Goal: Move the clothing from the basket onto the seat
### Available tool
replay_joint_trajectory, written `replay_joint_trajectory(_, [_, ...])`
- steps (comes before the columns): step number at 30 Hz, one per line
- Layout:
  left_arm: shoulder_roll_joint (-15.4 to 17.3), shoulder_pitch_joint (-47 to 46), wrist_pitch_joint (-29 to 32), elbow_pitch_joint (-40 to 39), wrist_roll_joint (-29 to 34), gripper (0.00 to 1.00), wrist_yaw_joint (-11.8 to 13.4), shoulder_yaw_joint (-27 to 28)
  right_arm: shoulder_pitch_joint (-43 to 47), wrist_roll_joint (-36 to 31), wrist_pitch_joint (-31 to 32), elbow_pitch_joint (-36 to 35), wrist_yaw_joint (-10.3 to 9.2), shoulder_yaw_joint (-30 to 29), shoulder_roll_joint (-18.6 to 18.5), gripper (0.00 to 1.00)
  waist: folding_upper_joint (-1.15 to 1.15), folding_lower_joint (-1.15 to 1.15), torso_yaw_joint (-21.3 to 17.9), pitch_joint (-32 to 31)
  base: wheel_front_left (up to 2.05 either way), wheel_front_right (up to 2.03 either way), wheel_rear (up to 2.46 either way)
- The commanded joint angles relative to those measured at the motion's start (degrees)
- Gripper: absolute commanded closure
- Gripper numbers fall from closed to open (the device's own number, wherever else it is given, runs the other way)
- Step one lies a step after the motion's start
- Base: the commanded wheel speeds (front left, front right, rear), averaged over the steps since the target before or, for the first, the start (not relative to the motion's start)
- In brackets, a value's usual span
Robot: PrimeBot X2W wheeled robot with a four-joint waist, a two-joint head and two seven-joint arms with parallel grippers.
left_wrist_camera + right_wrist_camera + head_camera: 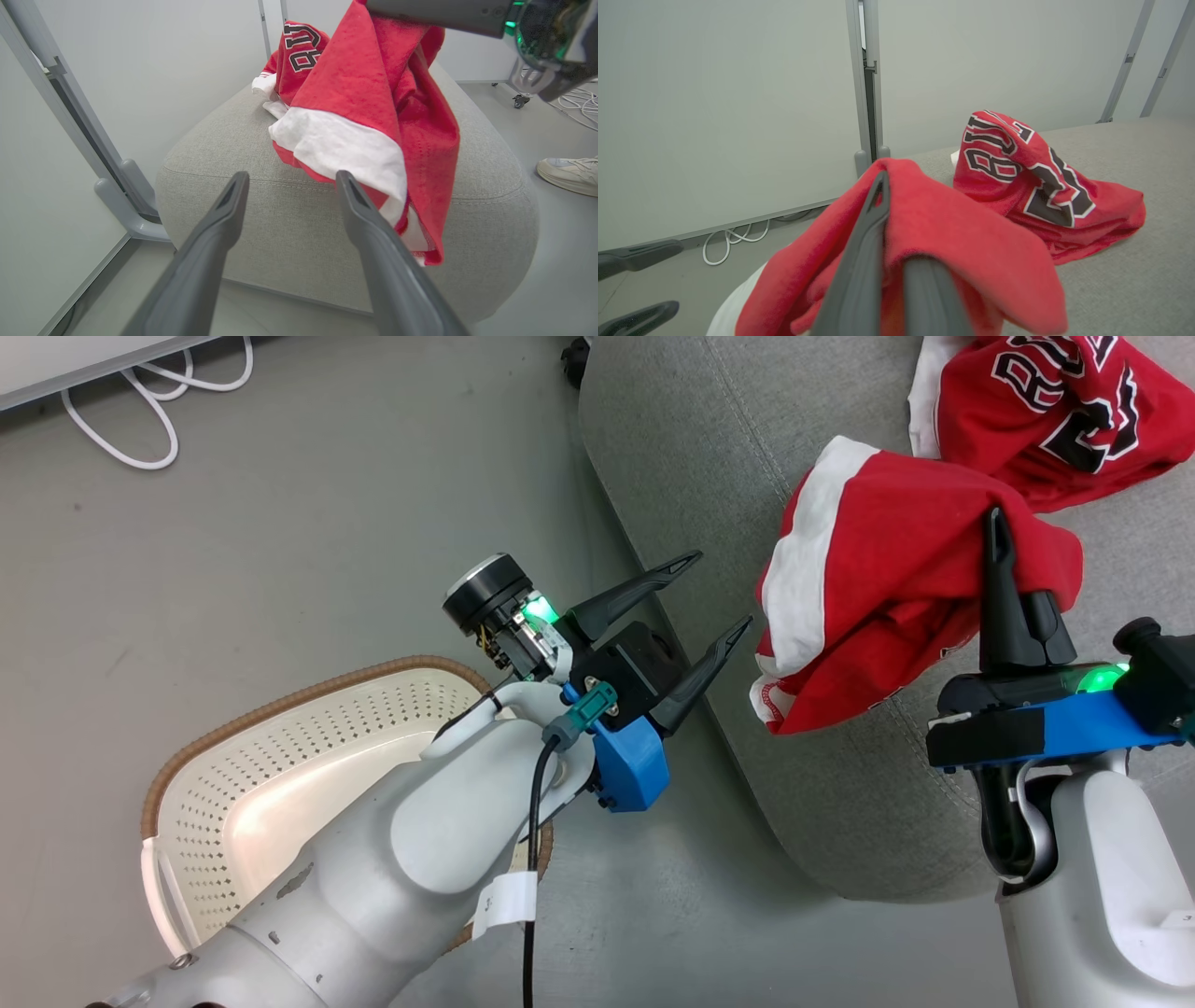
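My right gripper (997,527) is shut on the red shorts with white trim (878,588), which hang over the front edge of the grey seat (691,448). The lettered red jersey (1046,411) lies crumpled on the seat behind them. In the right wrist view the shorts (962,233) drape over my right gripper (889,196), with the jersey (1017,163) beyond. My left gripper (724,588) is open and holds nothing above the floor beside the seat, near the cream basket (280,747). The left wrist view shows it (293,175) facing the seat (289,224) and shorts (369,93).
A white cable (140,429) loops on the floor by a white panel at the far left. A person's pale shoe (567,172) stands on the floor past the seat. A grey frame leg (121,196) stands against the wall beside the seat.
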Motion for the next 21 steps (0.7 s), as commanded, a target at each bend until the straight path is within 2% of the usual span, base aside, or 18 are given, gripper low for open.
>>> replay_joint_trajectory(1, [0.33,-0.69,-0.26,-0.01,-0.2,0.0,-0.03,0.02,0.42,-0.09,0.01,-0.44,0.01,-0.16,0.01,1.0,0.0,0.0,-0.08,0.04,0.0,0.0,0.0])
replay_joint_trajectory(13, [0.85,-0.38,-0.26,-1.36,-0.26,0.0,0.31,0.38,0.57,-1.53,0.01,-1.83,0.01,0.28,0.01,1.0,0.0,0.0,0.27,-0.04,0.0,0.0,0.0])
replay_joint_trajectory(21, [1.94,-2.04,-0.26,-2.51,0.48,0.0,0.89,0.95,-6.28,-4.81,0.0,-4.78,0.01,0.66,0.0,1.0,0.0,0.0,1.43,2.7,0.0,0.0,0.0])
